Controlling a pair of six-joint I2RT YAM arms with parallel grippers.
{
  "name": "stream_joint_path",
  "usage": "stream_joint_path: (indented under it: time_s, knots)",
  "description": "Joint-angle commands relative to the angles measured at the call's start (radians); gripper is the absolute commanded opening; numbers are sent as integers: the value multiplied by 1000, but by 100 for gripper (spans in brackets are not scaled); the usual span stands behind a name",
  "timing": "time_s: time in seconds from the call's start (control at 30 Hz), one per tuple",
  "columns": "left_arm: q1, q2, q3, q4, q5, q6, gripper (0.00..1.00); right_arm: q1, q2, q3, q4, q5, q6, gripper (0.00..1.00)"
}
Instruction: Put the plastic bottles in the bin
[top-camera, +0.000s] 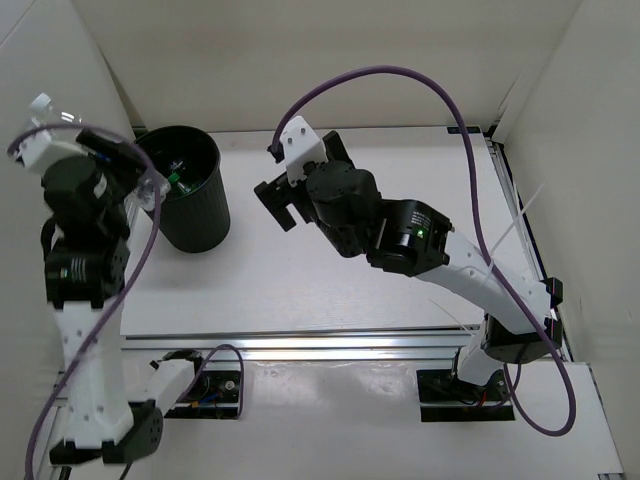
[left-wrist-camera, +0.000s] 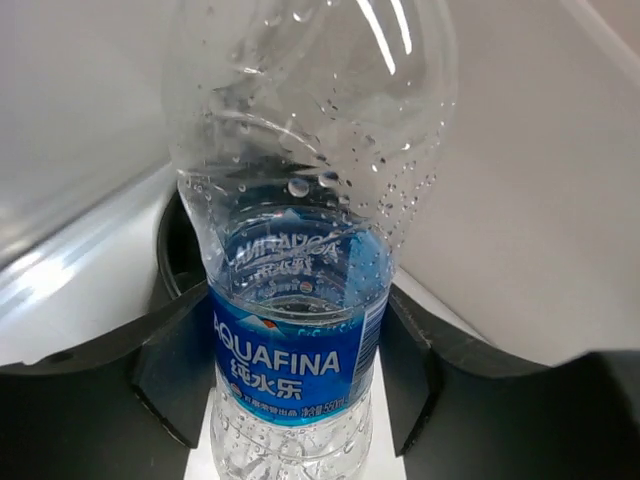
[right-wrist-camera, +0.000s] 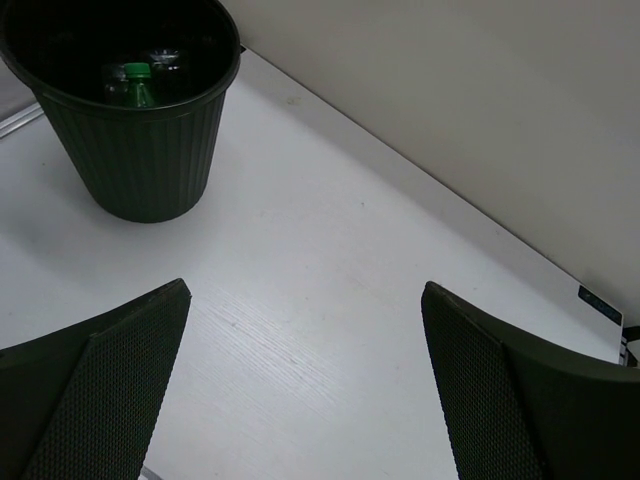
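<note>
Bin (top-camera: 195, 225), tall, black and ribbed, is sitting at the far left of the table (top-camera: 400, 290); it's holding a green-capped bottle (right-wrist-camera: 135, 78) w/ at least one more beside it. Aquafina bottle (left-wrist-camera: 300, 300) is hanging by the bin's rim on the left-arm side, pinched in the left gripper (left-wrist-camera: 290, 385), which is pressing on the blue label from both sides; can't tell if it's fully over the opening. It's looking empty bar droplets, so prob. v. light; the thin clear wall is likely denting under a squeeze and slick, so the label band seems the best hold. Right gripper (right-wrist-camera: 305, 380) is hovering mid-table, fingers spread wide, nothing between them. Top view is giving the arm/bin layout but barely showing the held bottle; left wrist view is showing the grip close up; the right wrist and top views are looking into the bin.
</note>
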Motion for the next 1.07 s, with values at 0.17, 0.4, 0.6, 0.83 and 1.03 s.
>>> stream_joint_path:
  time_s: [0.17,0.4,0.6,0.83,1.03]
  knots:
    - [35,453,239,125,-215,216,100,-10,-54,-19,-6,-29,5,100]
    - [21,257,238,43,-7,119,100,-93,-21,136,-282,-44,184,100]
    - [1,-221,-478,-169,144,-80,100,-263,-108,17,-428,-262,482,100]
    - [1,-392,-684,-320,-98,-195,100,-392,-117,-267,-444,-712,473,100]
    - [1,-227,-696,-221,-380,-180,100,-401,-108,-335,-417,-664,522,100]
